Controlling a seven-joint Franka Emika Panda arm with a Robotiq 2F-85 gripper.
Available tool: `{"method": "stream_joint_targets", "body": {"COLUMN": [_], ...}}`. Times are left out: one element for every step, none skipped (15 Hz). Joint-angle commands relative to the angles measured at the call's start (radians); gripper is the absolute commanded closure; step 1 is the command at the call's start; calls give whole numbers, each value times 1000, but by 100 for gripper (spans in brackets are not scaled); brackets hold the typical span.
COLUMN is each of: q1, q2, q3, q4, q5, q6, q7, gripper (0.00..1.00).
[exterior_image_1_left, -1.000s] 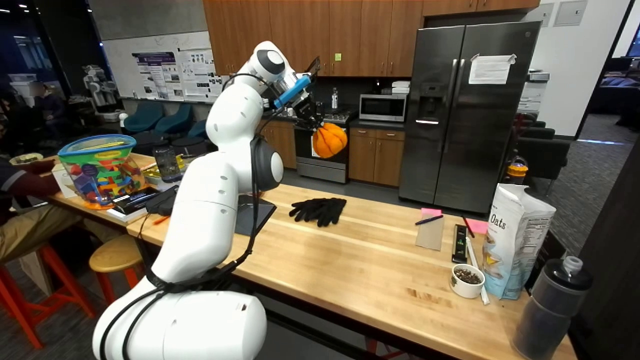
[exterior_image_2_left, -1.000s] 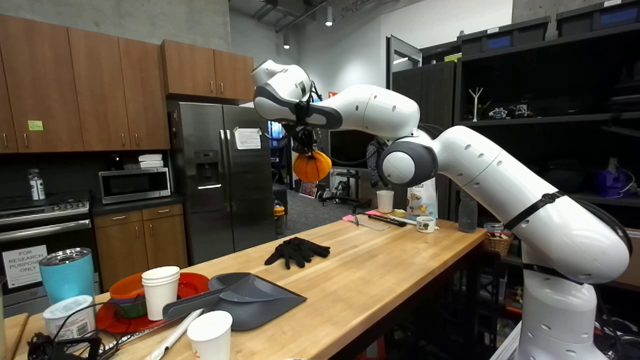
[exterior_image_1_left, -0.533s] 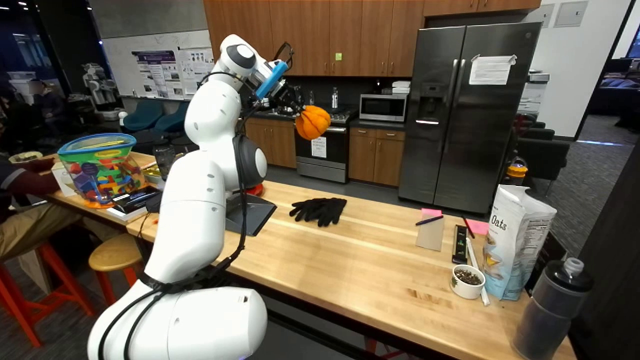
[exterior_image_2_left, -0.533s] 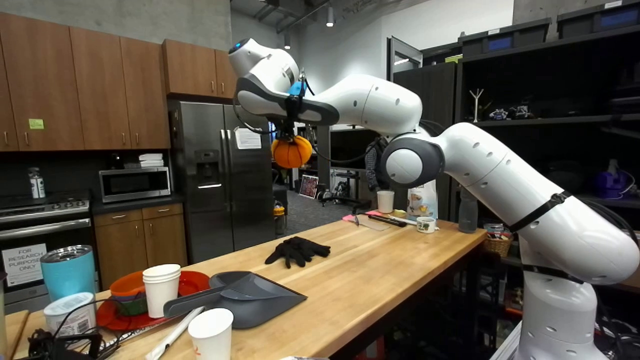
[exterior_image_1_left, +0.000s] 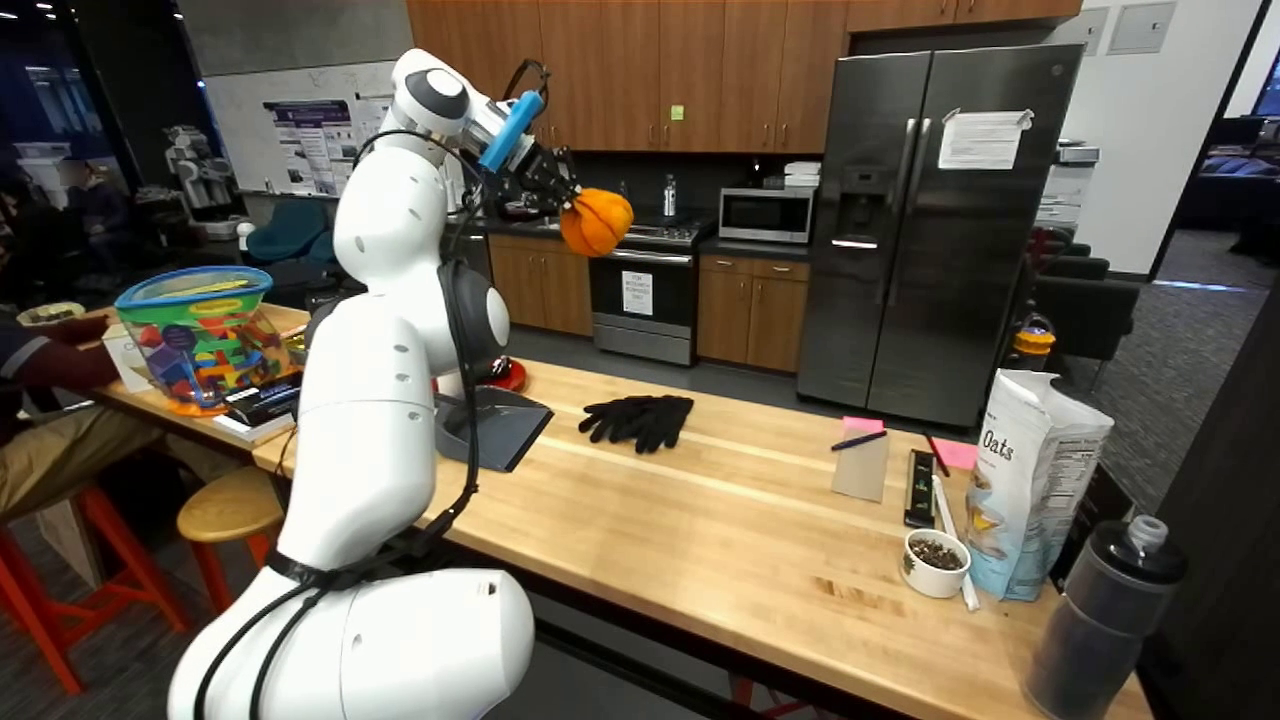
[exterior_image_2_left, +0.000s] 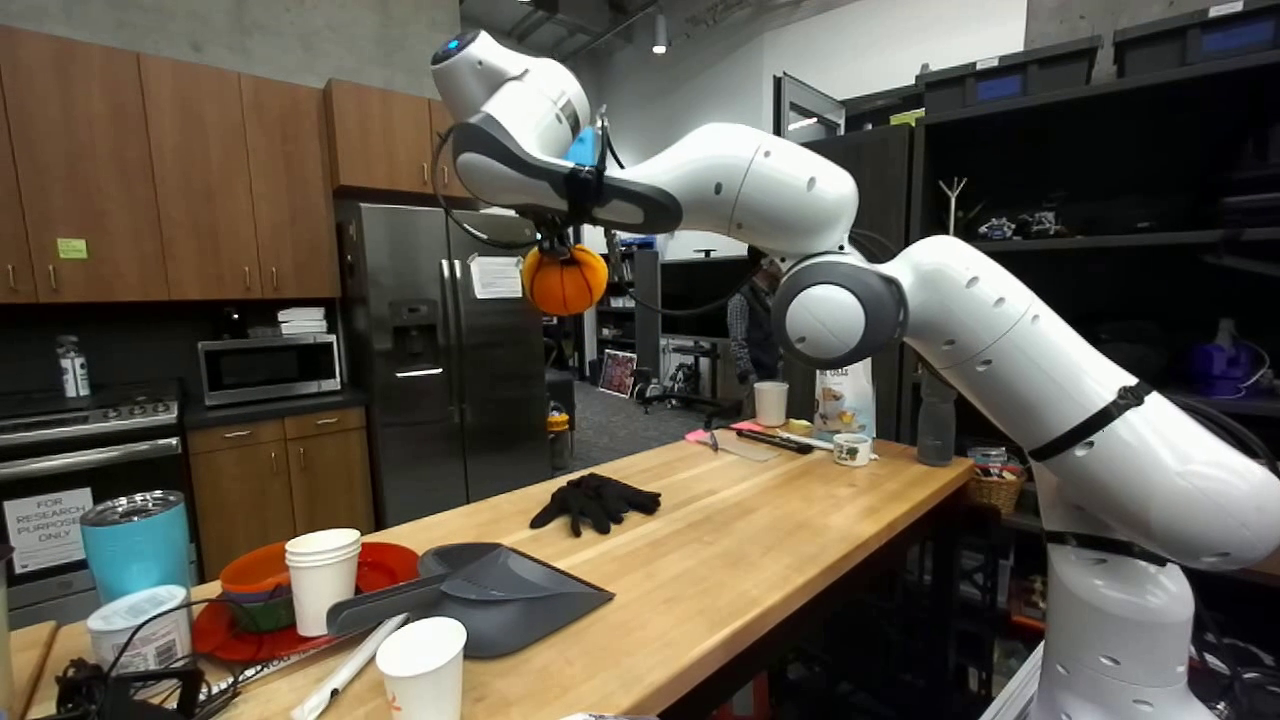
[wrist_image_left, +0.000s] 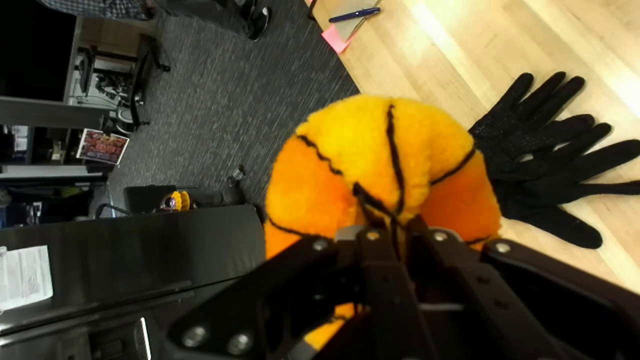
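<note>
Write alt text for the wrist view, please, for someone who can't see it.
A gripper pinches an orange plush ball with black lines, close up near the picture's center. Black gloves lie on a wooden tabletop at right; dark gray floor shows at left, with a refrigerator turned sideways at lower left.

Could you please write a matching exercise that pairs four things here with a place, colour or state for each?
1. plush toy
2. gloves
3. dustpan
4. oats bag

A. grey, beside a paper cup
B. upright beside a small white bowl
C. held in the air by the hand
D. black, lying on the tabletop

Pairs: 1-C, 2-D, 3-A, 4-B
</note>
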Motion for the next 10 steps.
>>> {"method": "stream_joint_targets", "body": {"q1": [40,48,59,69,80,90,100,109,118,127], "q2": [-52,-56,-60,-64,-72,-79,-84,-91,-98,-108], "q3": [-13,-13,-14,-14,-14,-14,-12,-11,-8,-5], "q4": [-42,-40,-35,-34,-37,-38,-36,-37,-35,-38], "q5": [-64,-81,-99,-117,-134,-151,-164,-177,-186,-192], "q6": [4,8,13,22,32,41,50,59,65,70], "q7": [-86,-90,-81,-72,-54,-42,-25,-6,18,52], "gripper": [97,97,97,97,97,97,97,97,97,97]}}
